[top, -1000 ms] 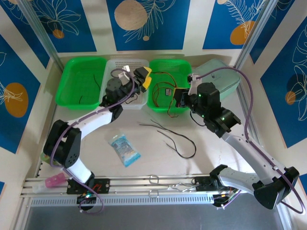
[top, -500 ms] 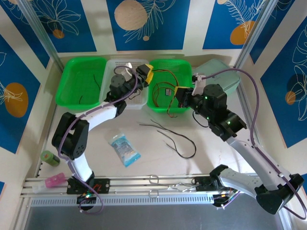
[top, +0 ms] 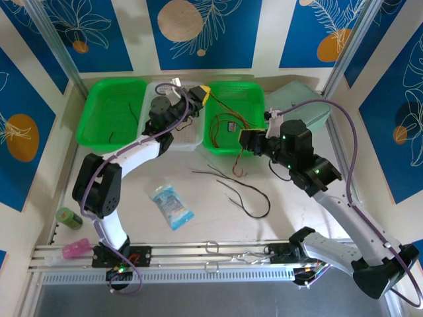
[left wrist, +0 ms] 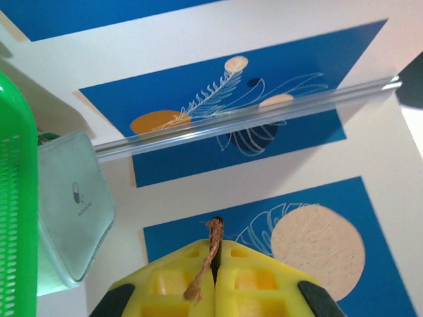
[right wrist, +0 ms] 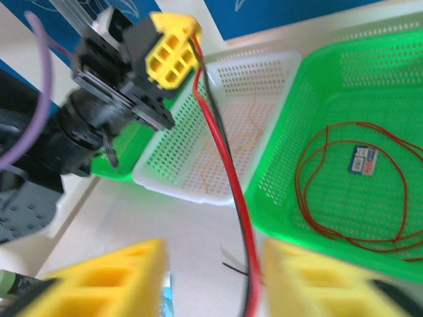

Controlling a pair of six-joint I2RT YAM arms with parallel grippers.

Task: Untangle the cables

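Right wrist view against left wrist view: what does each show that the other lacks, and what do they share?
Right wrist, not left wrist: the open right gripper, the white basket with a pale wire in it, and a red cable loop beside a small blue tag in the green basket.
Left wrist, not right wrist: a pale green box and a frayed copper wire end poking past the fingertips.
Both: the left gripper shut on the red and black cables, and the green basket's wall.

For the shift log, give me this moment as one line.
left end effector: shut on red and black cables | right end effector: open, cables between jaws | green basket: red loop inside
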